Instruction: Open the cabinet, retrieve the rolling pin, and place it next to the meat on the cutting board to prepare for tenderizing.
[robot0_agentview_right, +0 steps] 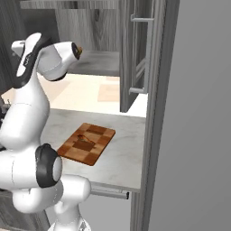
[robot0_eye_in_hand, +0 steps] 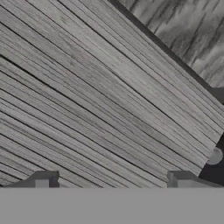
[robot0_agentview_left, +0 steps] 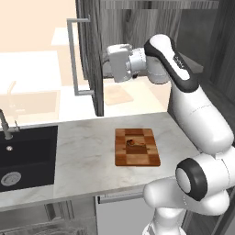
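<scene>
The cabinet (robot0_agentview_left: 92, 55) is dark grey with a streaky wood grain. Its left door stands swung out toward the camera, edge-on in the left base view, with a long silver bar handle (robot0_agentview_left: 72, 57) on its outer face. In the right base view the right door (robot0_agentview_right: 135, 54) is also swung open, its bar handle facing right.

The end effector (robot0_eye_in_hand: 111, 181) is up at cabinet height, just beside the inner face of the open left door; its two finger tips stand wide apart with nothing between them, and the hand view looks straight onto grey grained wood very close by.

Below, the checkered cutting board (robot0_agentview_left: 137, 147) lies flat on the pale marbled surface (robot0_agentview_left: 82, 156), with the small reddish-brown meat (robot0_agentview_left: 131, 142) near its middle. A black sink (robot0_agentview_left: 27, 158) with a tap (robot0_agentview_left: 5, 124) sits well to the board's left. The pale board (robot0_agentview_left: 117, 95) shape farther back is the cutting board's reflection in the shiny back wall.
</scene>
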